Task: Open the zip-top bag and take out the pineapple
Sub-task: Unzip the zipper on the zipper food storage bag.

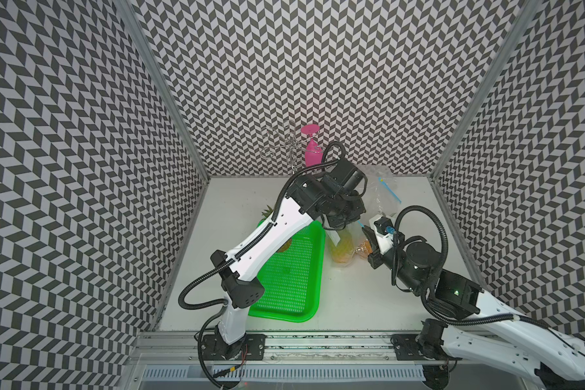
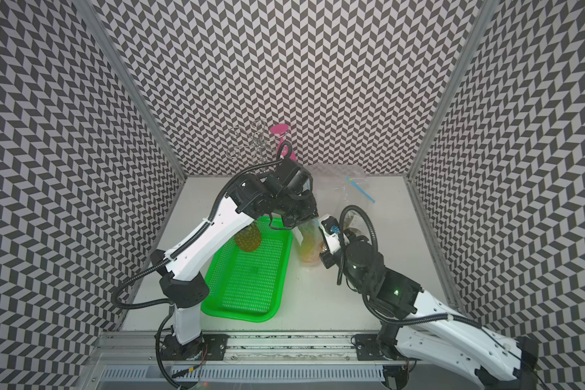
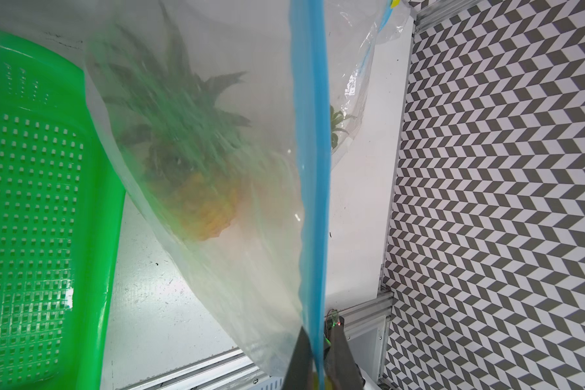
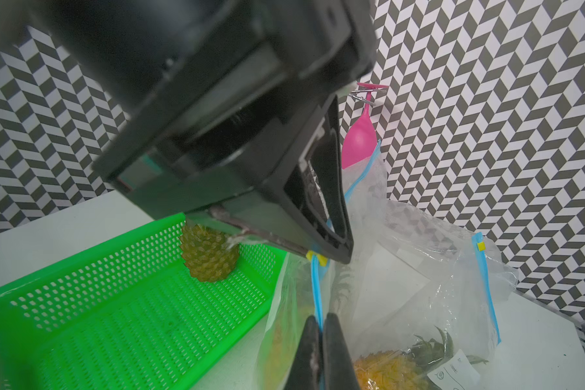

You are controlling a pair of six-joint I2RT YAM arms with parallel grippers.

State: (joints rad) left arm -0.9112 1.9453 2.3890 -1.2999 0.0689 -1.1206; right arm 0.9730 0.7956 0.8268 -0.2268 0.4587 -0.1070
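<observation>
A clear zip-top bag [image 1: 343,243] [image 2: 306,246] hangs between my two grippers, just right of the green basket. Its blue zip strip [image 3: 313,169] [image 4: 316,290] is stretched taut between them. My left gripper [image 1: 347,221] [image 2: 298,224] [image 3: 318,332] is shut on the strip's end, where the yellow slider [image 4: 316,258] sits. My right gripper [image 1: 365,233] [image 2: 320,229] [image 4: 321,317] is shut on the strip lower down. The pineapple [image 3: 203,189] [image 1: 341,250], yellow with a green crown, shows blurred through the plastic.
A green mesh basket [image 1: 294,287] [image 2: 250,280] [image 4: 115,320] holds another pineapple [image 2: 248,239] [image 4: 210,256]. A second bag [image 1: 382,192] [image 4: 436,287] with a pineapple [image 4: 389,371] lies at the back right. A pink glass [image 1: 311,148] hangs on a wire rack at the back wall.
</observation>
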